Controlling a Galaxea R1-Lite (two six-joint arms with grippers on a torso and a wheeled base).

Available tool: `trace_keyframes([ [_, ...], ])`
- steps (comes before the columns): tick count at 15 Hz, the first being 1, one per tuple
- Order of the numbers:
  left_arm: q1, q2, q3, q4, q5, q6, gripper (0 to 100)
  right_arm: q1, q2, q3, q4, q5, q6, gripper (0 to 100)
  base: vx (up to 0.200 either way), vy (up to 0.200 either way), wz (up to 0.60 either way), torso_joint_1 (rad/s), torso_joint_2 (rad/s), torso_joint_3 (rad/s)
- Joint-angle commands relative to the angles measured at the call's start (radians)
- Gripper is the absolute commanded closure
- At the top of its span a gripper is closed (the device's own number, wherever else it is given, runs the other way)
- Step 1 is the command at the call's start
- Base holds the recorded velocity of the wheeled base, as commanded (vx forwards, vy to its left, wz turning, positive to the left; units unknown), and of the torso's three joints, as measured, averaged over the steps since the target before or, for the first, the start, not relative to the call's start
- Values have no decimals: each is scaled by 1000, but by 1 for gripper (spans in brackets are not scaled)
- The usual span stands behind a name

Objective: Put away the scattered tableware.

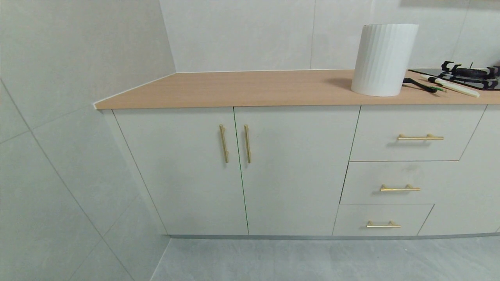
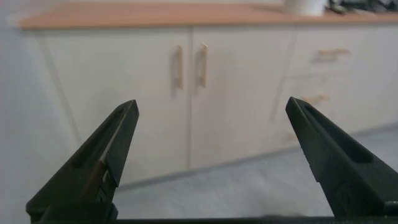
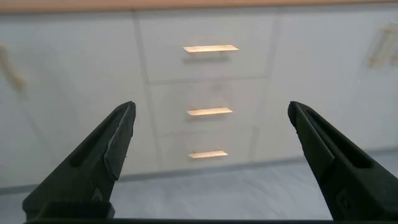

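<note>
On the wooden countertop (image 1: 242, 88) at the far right stands a tall white ribbed holder (image 1: 384, 58). Beside it lie a black-handled utensil (image 1: 422, 85) and a white-handled utensil (image 1: 455, 87). My left gripper (image 2: 211, 111) is open and empty, held low in front of the double cupboard doors (image 2: 189, 68). My right gripper (image 3: 210, 111) is open and empty too, facing the stack of three drawers (image 3: 208, 93) with brass handles.
A black gas hob (image 1: 470, 74) sits at the counter's right end. Below the counter are two cupboard doors (image 1: 234, 168) and three drawers (image 1: 402, 168), all shut. A tiled wall (image 1: 58, 117) closes off the left. Grey floor (image 1: 312, 259) lies in front.
</note>
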Motion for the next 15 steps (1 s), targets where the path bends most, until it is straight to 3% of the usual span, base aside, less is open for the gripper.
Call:
trace_keyframes([
  [1,75,-117,41,5,-1,37,0,-52,-164,18,28,-6,-8,0,0,0,0,0,0,0],
  [2,124,-123,78,-3,21,69,0,-52,-164,53,27,-13,-6,0,0,0,0,0,0,0],
  [3,138,-124,84,-6,35,71,0,-52,-164,65,24,-22,-6,0,0,0,0,0,0,0],
  [4,167,-124,99,-10,94,68,0,-52,-164,108,11,-49,-8,0,0,0,0,0,0,0],
  [5,238,-170,118,-4,93,69,0,-52,-164,160,-6,-52,-6,0,0,0,0,0,0,0],
  [6,264,-216,161,-6,65,75,0,-52,-164,212,-36,-52,-6,0,0,0,0,0,0,0],
  [8,264,-220,248,-26,93,71,0,-52,-164,331,-179,-36,-8,0,0,0,0,0,0,0],
  [10,264,-220,343,-50,88,77,0,-52,-164,444,-303,110,-6,0,0,0,0,0,0,0],
  [14,262,-221,541,-213,88,104,0,-52,-164,444,-226,201,40,0,0,0,0,0,0,0],
  [15,262,-220,541,-181,79,92,0,-52,-164,443,-211,257,38,0,0,0,0,0,0,0],
])
